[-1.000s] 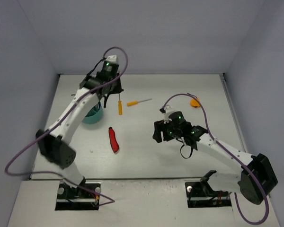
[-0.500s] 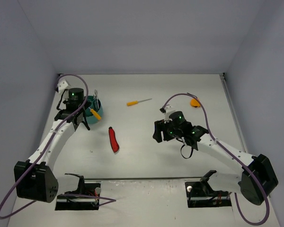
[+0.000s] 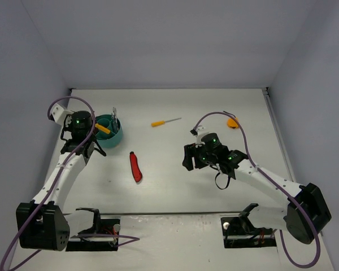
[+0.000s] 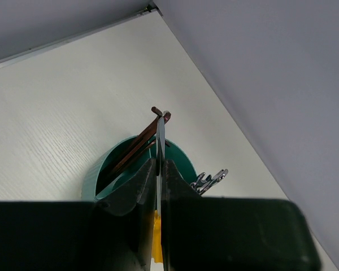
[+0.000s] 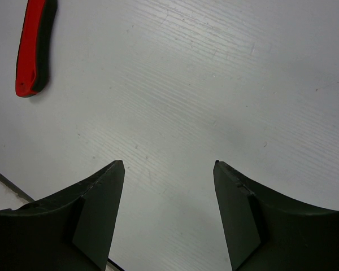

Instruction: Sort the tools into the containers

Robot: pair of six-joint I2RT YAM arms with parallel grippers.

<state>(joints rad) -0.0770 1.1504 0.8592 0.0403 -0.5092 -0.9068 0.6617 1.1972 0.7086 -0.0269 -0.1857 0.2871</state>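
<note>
My left gripper (image 3: 98, 133) is shut on an orange-handled screwdriver (image 3: 103, 129) and holds it over the round teal tub (image 3: 116, 137). In the left wrist view the jaws (image 4: 160, 162) pinch the silver shaft (image 4: 160, 132), with the orange handle (image 4: 156, 244) behind them. The tub (image 4: 99, 175) holds dark hex keys (image 4: 133, 149) and silver wrenches (image 4: 212, 179). A second orange-handled screwdriver (image 3: 165, 121) lies at the back middle. A red-and-black folding knife (image 3: 135, 167) lies in the middle, also in the right wrist view (image 5: 33, 45). My right gripper (image 3: 188, 158) is open and empty above bare table (image 5: 169, 164).
A small orange object (image 3: 232, 121) lies at the back right, near the right arm's purple cable. Grey walls close off the table on the left, back and right. The tub stands near the left wall.
My left arm has swung from the back middle to the left, carrying the orange screwdriver to over the tub. The right arm has not moved.
</note>
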